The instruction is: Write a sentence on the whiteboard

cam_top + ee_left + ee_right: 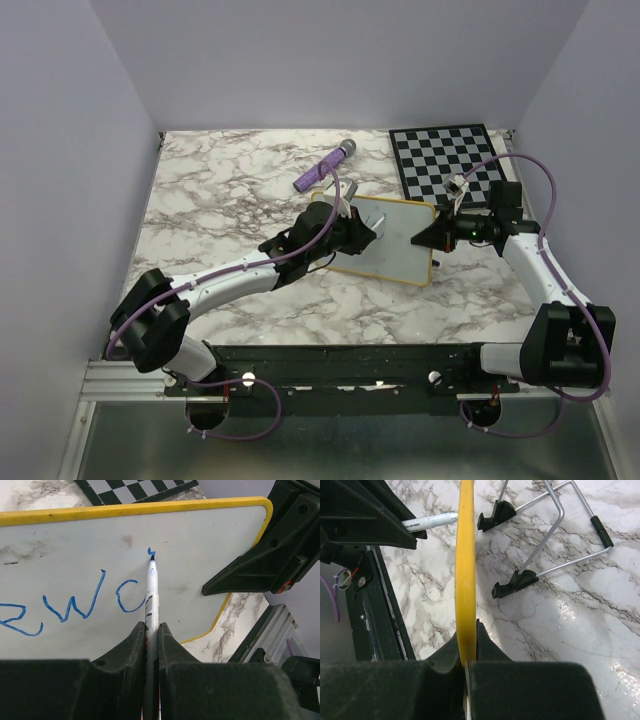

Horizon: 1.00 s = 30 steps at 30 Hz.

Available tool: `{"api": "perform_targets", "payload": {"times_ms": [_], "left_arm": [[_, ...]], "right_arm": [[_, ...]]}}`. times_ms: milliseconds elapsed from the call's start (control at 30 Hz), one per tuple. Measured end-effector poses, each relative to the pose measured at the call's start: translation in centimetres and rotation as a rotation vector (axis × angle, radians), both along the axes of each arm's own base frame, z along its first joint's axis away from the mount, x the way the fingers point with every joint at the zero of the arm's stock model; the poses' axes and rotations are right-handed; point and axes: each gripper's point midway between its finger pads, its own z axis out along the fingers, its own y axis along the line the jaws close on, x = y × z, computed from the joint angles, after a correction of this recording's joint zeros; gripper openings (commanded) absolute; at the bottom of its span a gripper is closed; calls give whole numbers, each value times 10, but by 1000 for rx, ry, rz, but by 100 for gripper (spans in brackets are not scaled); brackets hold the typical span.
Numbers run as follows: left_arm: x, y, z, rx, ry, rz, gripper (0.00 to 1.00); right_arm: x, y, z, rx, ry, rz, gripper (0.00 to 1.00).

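Observation:
The whiteboard [400, 240], white with a thin yellow frame, sits tilted at the table's middle. My left gripper [151, 630] is shut on a white marker [151, 587] whose blue tip touches the board [200, 540]. Blue lettering [75, 605] reads roughly "ewc", with a small fresh stroke at the tip. My right gripper [468, 630] is shut on the board's yellow edge [466, 555] and holds its right side; it shows in the top view [428, 237]. The marker also shows in the right wrist view [430, 521].
A black-and-white checkered board [450, 160] lies at the back right. A purple cylinder [325, 167] lies behind the whiteboard. A wire stand with black feet [545, 545] rests on the marble table [220, 200] under the board.

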Motion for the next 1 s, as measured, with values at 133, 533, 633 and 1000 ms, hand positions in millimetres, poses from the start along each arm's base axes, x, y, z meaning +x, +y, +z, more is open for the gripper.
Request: {"api": "perform_targets", "payload": {"times_ms": [133,533,633,1000], "left_arm": [[-1,1,-2,7,7,0,0],[-4,3,-9,28,29,-5,0],[-5,3,-10,29,36,-9,0],[-14,4,-24,48,79,-35,0]], "right_arm": [[0,0,0,0,1,-1,1],[0,0,0,-1,7,-5,1],[0,0,0,-1,6,-5,1],[0,0,0,-1,6,-5,1]]}}
